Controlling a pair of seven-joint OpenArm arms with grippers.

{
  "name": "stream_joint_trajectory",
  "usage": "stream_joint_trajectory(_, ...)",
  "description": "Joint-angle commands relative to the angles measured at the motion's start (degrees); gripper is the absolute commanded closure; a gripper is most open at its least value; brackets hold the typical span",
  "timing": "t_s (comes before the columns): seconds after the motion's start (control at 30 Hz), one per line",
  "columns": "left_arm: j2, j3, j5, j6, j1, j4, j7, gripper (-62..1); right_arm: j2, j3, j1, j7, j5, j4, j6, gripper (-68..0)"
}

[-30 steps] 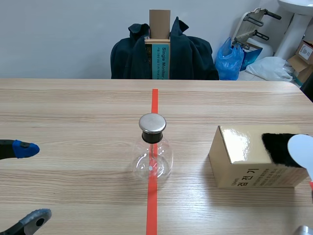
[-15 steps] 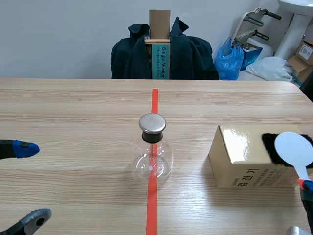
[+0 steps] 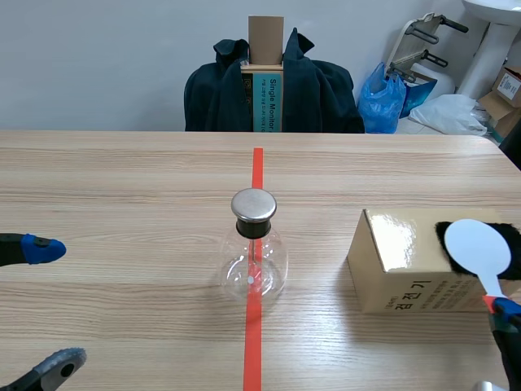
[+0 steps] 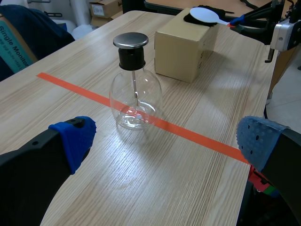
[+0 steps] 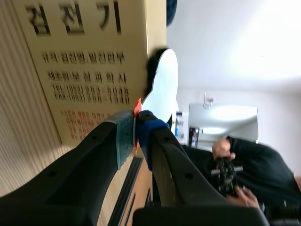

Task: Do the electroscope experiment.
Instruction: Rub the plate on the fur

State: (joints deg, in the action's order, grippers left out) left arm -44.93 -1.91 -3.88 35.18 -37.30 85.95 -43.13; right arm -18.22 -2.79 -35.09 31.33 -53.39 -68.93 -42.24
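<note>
The electroscope [image 3: 253, 248] is a clear glass flask with a black neck and a round metal cap, standing on the orange tape line at mid-table [image 4: 134, 81]. My right gripper [image 3: 501, 308] is shut on the red handle of a white paddle [image 3: 478, 247], whose disc hovers over the black cloth [image 3: 453, 236] on the tan box [image 3: 407, 265]. In the right wrist view the paddle [image 5: 163, 84] sticks out ahead of the closed fingers [image 5: 136, 132], beside the box [image 5: 89, 61]. My left gripper [image 3: 45, 305] stands open at the near left, well away from the flask [image 4: 162, 136].
A chair draped with a dark jacket [image 3: 273, 85] stands behind the table's far edge. Bags and boxes [image 3: 423, 98] lie on the floor at the back right. The wooden table [image 3: 122, 187] stretches bare around the flask.
My right gripper has carried the white paddle leftward over the box top; its disc now sits further over the black cloth. The left arm and flask have not moved.
</note>
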Motion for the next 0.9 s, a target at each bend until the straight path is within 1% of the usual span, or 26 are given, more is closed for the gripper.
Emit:
stream_joint_trajectory(0.0,0.44,-0.04,-0.37,0.04,0.37,0.42,-0.79,-62.3,-0.22,-0.15,0.15,-5.4,1.16,-0.76,-2.62,-0.8)
stream_joint_trajectory(0.03,0.44,-0.04,-0.37,0.04,0.37,0.42,-0.81,-62.3,-0.37,-0.22,0.15,-7.34,1.11,-0.76,-2.62,-0.8)
stream_joint_trajectory(0.07,0.44,-0.04,-0.37,0.04,0.37,0.42,-0.81,-62.3,-0.5,-0.2,0.17,-7.21,1.05,-0.76,-2.62,-0.8)
stream_joint_trajectory(0.13,0.46,-0.04,-0.37,0.04,0.37,0.42,-0.79,-62.3,-0.48,-0.13,0.7,-2.27,0.13,-0.76,-2.62,-0.8)
stream_joint_trajectory(0.17,0.46,-0.04,-0.39,-0.02,0.37,0.42,-0.79,-62.3,-0.42,-0.13,0.85,-0.72,-0.31,-0.79,-2.62,-0.8)
stream_joint_trajectory(0.2,0.46,-0.04,-0.39,-0.26,0.37,0.42,-0.79,-62.3,-0.28,-0.13,0.96,-0.52,-0.22,-0.81,-2.62,-0.8)
stream_joint_trajectory(0.23,0.44,-0.04,-0.37,-0.37,0.37,0.42,-0.72,-62.3,-0.2,-0.15,0.96,-1.88,0.0,-0.81,-2.62,-0.8)
stream_joint_trajectory(0.3,0.44,-0.04,-0.37,-1.11,0.37,0.42,-0.79,-62.3,-0.33,-0.28,0.81,-6.47,0.31,-0.79,-2.62,-0.8)
stream_joint_trajectory(0.33,0.46,-0.04,-0.39,-1.22,0.37,0.42,-0.83,-62.3,-0.37,-0.31,0.81,-7.04,0.44,-0.79,-2.62,-0.8)
stream_joint_trajectory(0.37,0.44,-0.04,-0.39,-1.22,0.37,0.42,-0.83,-62.3,-0.37,-0.31,0.81,-6.78,0.37,-0.79,-2.62,-0.8)
stream_joint_trajectory(0.43,0.44,-0.04,-0.39,-1.25,0.37,0.42,-0.83,-62.3,-0.35,-0.2,0.96,-4.04,-0.09,-0.81,-2.62,-0.8)
stream_joint_trajectory(0.5,0.44,-0.04,-0.55,-1.53,0.37,0.42,-0.79,-62.3,-0.35,-0.2,0.96,-2.47,-0.2,-0.83,-2.62,-0.8)
stream_joint_trajectory(0.6,0.44,-0.04,-0.61,-1.64,0.37,0.42,-0.81,-62.3,-0.37,-0.35,0.96,-2.64,0.04,-0.94,-2.62,-0.8)
stream_joint_trajectory(0.7,0.44,-0.04,-0.61,-1.64,0.37,0.42,-0.81,-62.3,-0.37,-1.22,0.94,-2.71,0.35,-2.47,-2.62,-0.8)
stream_joint_trajectory(0.83,0.44,-0.04,-1.14,-1.75,0.35,0.42,-0.79,-62.3,-0.35,-3.02,0.48,-2.99,2.23,-7.43,-2.62,-0.8)
stream_joint_trajectory(0.87,0.44,-0.04,-1.22,-2.29,0.35,0.42,-0.76,-62.3,-0.35,-3.67,0.48,-2.97,2.71,-9.01,-2.62,-0.8)
